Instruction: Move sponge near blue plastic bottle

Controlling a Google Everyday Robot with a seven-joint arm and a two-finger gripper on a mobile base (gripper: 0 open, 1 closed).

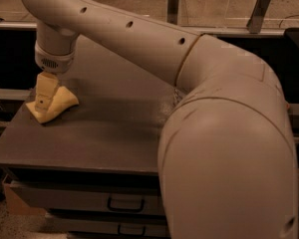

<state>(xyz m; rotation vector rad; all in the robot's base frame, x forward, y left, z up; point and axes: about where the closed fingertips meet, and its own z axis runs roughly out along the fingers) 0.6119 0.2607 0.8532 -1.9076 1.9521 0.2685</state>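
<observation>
The end effector (46, 92) is at the table's (114, 128) left side, pointing down from the wrist and low over the sponge (65, 101), overlapping its left half. Whether it is open or has hold of the sponge, I cannot tell. The sponge lies near the left edge of the table, its right corner and lower edge showing past the end effector. The arm (139, 39) reaches across from the right, its big elbow filling the foreground, and the bottle is hidden behind it. Below the tabletop are drawers (65, 195) with dark handles.
</observation>
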